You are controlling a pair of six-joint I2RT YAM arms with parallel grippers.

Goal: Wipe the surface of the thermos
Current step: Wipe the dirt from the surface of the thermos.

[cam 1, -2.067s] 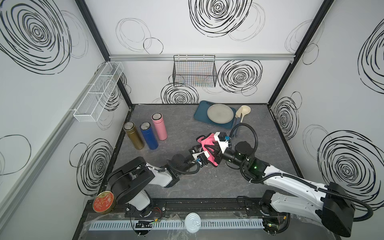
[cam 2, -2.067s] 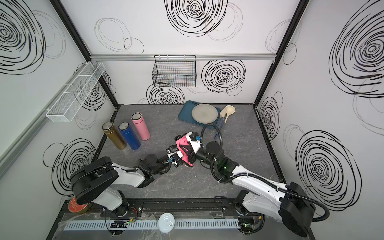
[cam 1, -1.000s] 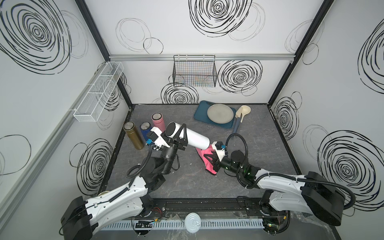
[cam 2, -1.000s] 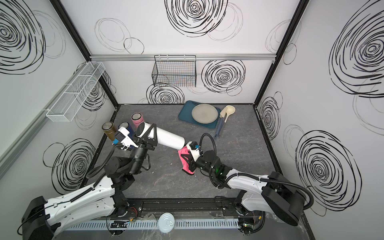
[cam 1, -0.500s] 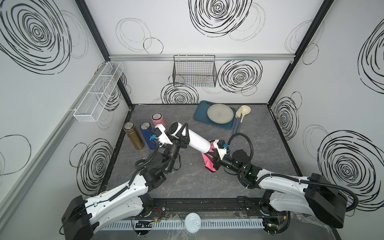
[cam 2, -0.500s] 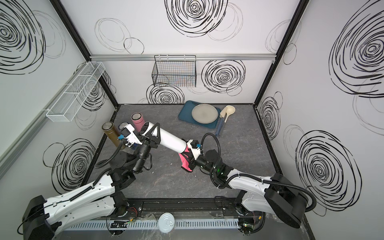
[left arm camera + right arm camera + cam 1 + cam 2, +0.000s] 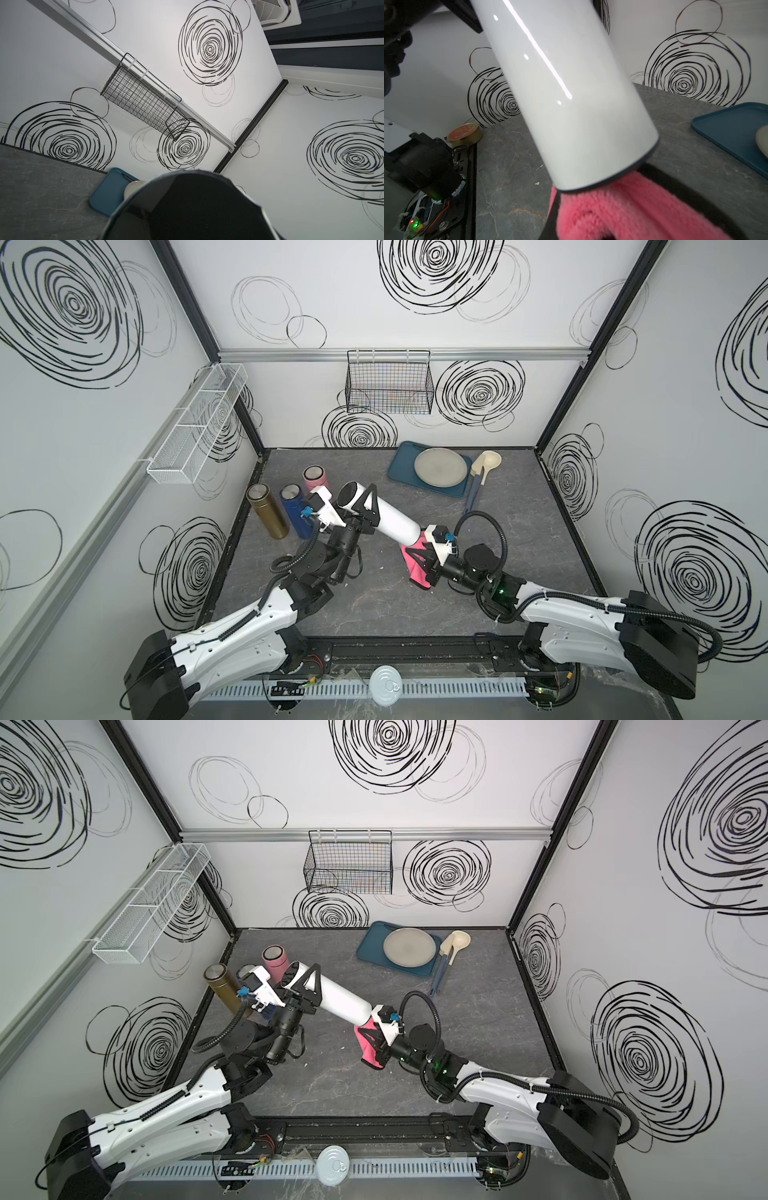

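Note:
A white thermos [image 7: 390,518] [image 7: 340,996] with a black cap hangs tilted above the table, cap end up and to the left. My left gripper [image 7: 365,506] [image 7: 309,986] is shut on it near the cap. In the left wrist view the dark cap [image 7: 197,207] fills the lower part and hides the jaws. My right gripper [image 7: 419,560] [image 7: 376,1042] is shut on a pink cloth [image 7: 413,572] [image 7: 368,1048]. The cloth [image 7: 623,207] presses against the lower rim of the thermos [image 7: 566,93].
Gold [image 7: 266,510], blue [image 7: 295,510] and pink [image 7: 314,477] bottles stand at the left. A teal tray [image 7: 399,464] with a plate [image 7: 440,466] and a ladle [image 7: 484,468] lie at the back. A black wire basket [image 7: 388,381] hangs on the back wall. A round tin [image 7: 464,135] sits near the left arm's base.
The left arm has tipped the thermos base further down toward the right. The right gripper has lowered the pink cloth, and it meets the base.

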